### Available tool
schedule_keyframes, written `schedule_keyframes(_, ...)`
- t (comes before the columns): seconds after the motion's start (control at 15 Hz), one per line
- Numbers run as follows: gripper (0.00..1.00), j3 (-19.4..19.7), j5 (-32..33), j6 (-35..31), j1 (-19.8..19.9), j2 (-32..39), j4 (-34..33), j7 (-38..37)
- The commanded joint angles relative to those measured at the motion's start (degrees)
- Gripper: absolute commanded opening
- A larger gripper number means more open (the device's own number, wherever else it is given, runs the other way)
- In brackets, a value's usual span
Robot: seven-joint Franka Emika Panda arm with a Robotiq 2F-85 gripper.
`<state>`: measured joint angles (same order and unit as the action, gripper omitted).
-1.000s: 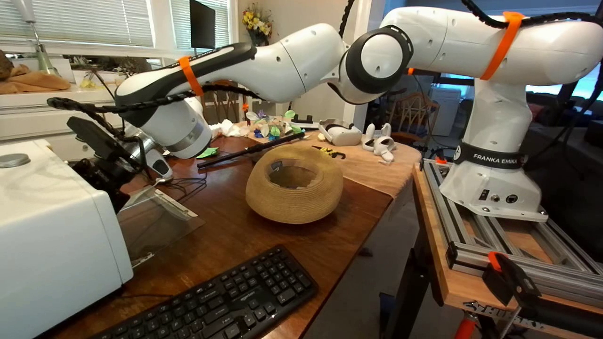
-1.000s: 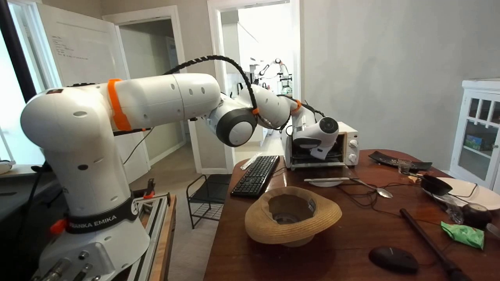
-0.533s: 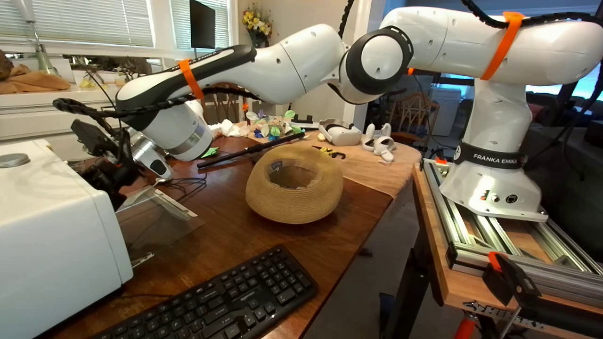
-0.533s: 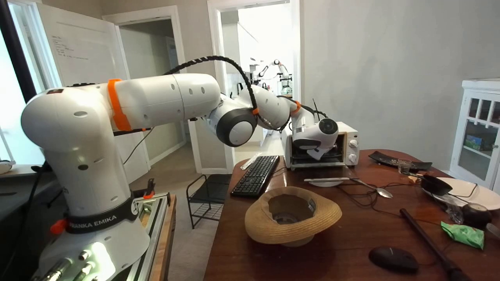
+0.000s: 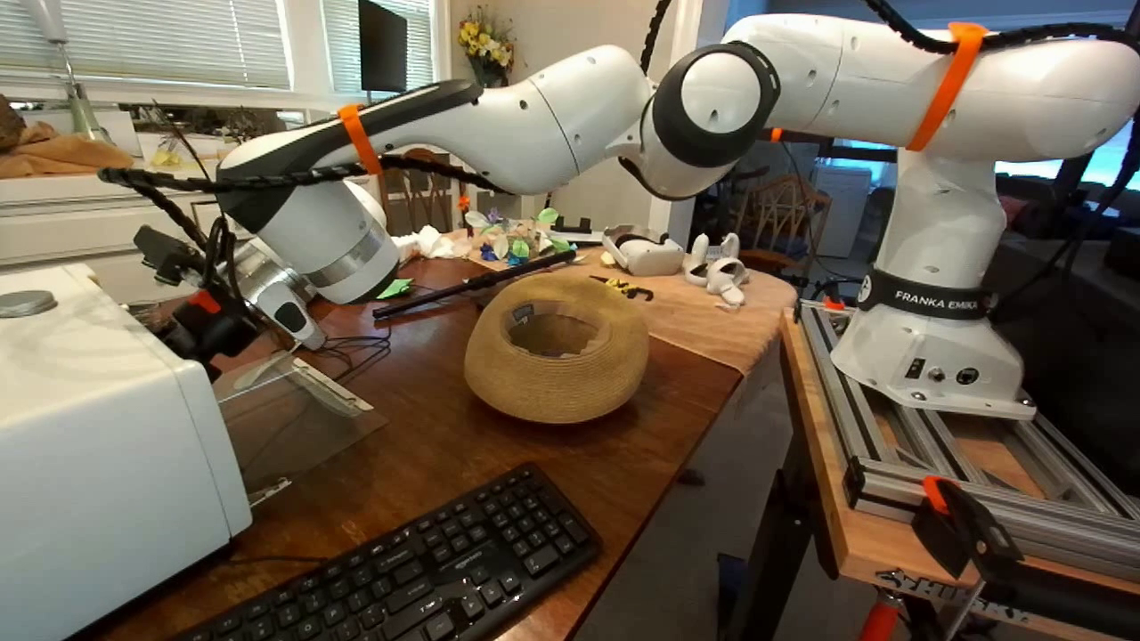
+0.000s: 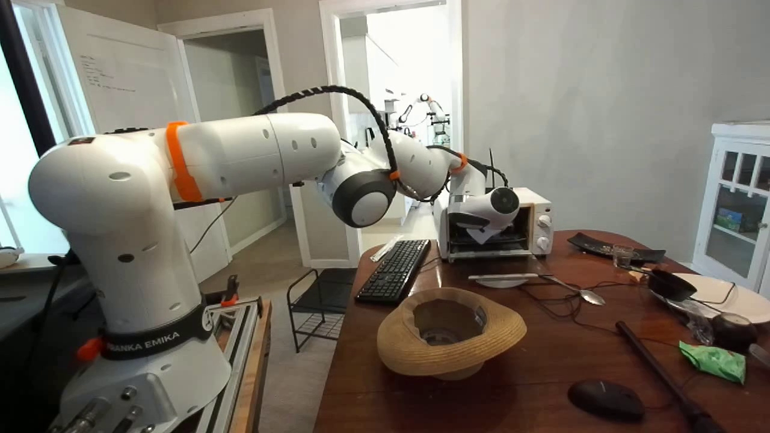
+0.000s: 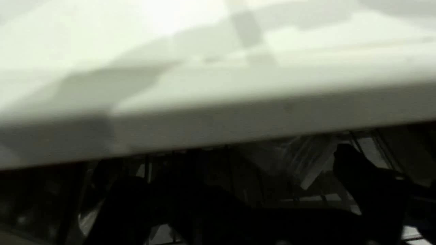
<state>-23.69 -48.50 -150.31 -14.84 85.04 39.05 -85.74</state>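
A white toaster oven (image 5: 98, 427) stands on the wooden table with its glass door (image 5: 312, 418) folded down; it also shows in an exterior view (image 6: 542, 207). My gripper (image 7: 272, 151) is at the oven's mouth, above the lowered door. In the wrist view its dark fingers stand wide apart, with nothing visibly held between them. The oven's pale top edge (image 7: 218, 126) crosses that view and covers part of the opening. Behind the fingers are dark rack wires and a pale, streaked shape (image 7: 303, 166), too dim to identify. In both exterior views the fingertips are hidden.
A straw hat (image 5: 557, 383) lies crown down on the table. A black keyboard (image 5: 463, 561) is at the table's near edge. A black rod (image 6: 656, 367), a mouse (image 6: 606, 400), a spoon (image 6: 591, 296), cables and a white plate (image 6: 752, 304) lie about the table.
The hand has turned at the oven's mouth, with the dark gripper body shifting away from the door. The hat, oven and other objects have not moved.
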Motion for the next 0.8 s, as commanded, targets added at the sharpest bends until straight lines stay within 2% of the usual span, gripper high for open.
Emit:
schedule_keyframes(0.0, 1.00, -1.4, -3.8, 2.0, 0.9, 0.0, 0.5, 2.0)
schedule_keyframes(0.47, 1.00, 4.2, -1.4, 9.4, -0.2, 0.1, 0.9, -6.1)
schedule_keyframes(0.73, 1.00, 4.3, -1.8, 9.4, -0.1, 1.0, -2.0, -5.2)
